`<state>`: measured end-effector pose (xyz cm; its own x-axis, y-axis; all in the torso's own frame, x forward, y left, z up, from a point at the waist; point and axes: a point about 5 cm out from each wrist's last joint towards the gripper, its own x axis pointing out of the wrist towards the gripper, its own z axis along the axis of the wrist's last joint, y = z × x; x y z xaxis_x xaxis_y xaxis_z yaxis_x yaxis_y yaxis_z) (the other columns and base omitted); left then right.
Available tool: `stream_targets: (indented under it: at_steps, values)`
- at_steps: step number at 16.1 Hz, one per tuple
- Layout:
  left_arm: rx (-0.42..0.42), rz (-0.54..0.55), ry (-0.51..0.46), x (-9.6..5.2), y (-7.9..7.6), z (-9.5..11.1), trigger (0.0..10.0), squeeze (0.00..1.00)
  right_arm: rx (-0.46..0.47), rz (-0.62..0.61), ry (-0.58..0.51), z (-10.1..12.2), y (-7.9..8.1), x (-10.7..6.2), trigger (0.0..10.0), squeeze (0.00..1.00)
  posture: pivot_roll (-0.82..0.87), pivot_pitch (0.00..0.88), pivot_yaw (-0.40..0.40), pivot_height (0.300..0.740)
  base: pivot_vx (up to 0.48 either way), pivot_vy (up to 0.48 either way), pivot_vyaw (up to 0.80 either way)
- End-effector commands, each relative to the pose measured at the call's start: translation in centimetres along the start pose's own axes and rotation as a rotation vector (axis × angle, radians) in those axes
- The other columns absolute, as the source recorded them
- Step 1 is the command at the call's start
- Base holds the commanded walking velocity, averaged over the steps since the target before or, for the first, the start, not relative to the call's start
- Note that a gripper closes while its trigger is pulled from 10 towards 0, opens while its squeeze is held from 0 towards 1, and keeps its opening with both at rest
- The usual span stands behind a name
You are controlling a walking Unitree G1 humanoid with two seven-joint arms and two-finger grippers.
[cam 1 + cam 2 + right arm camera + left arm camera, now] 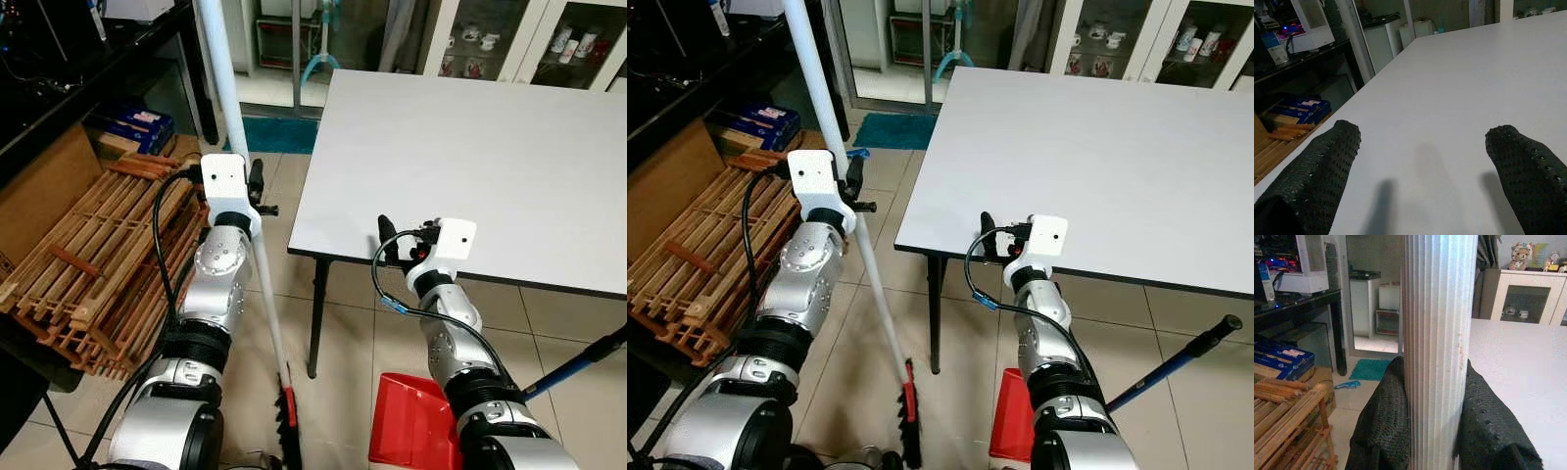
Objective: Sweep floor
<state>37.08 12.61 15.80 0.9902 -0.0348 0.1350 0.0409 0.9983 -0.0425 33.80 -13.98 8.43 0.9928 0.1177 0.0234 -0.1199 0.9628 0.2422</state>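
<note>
The left gripper (1432,431) was closed around the white ribbed handle of the broom (227,108), its two fingers (1383,426) pressed against opposite sides of the shaft. The broom stood steeply tilted just beside the near left corner of the white table (509,166), its red-and-black head (289,416) resting on the tiled floor (343,323) near the table leg (315,313). The right gripper (1422,166) hovered just above the tabletop by its near edge, fingers spread wide and holding nothing. A red dustpan (411,426) with a dark blue handle (578,362) stood on the floor below the right arm. A stack of wooden slatted racks (98,255) lay to the left.

The handle appeared light, rigid and long; its ridged surface should resist slipping. A mid-shaft grasp, as shown, probably left the head hard to steer; a second hold lower down would likely steady each stroke.
</note>
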Motion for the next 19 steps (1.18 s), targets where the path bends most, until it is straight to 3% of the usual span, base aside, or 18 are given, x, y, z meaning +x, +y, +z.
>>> stream_targets:
  at_steps: [1, 7, 19]
  values:
    - [0.006, -0.011, -0.046, 0.07, -0.19, 0.82, 10.0, 0.00, -0.001, -0.008, -0.025, 0.50, -0.24, 0.02, 10.0, 0.00, -0.05, 0.014, 0.024, 0.740, 0.000, 0.000, 0.00]
    - [0.000, -0.009, -0.052, 0.08, -0.22, 0.89, 10.0, 0.00, 0.001, -0.013, -0.006, 0.23, -0.30, 0.03, 10.0, 0.00, -0.04, 0.018, 0.023, 0.740, -0.186, 0.000, 0.00]
    - [0.007, -0.004, -0.050, 0.05, 0.05, 0.83, 10.0, 0.00, 0.004, -0.018, 0.004, 0.09, -0.40, -0.03, 10.0, 0.00, -0.04, 0.026, 0.023, 0.740, 0.000, 0.000, 0.00]
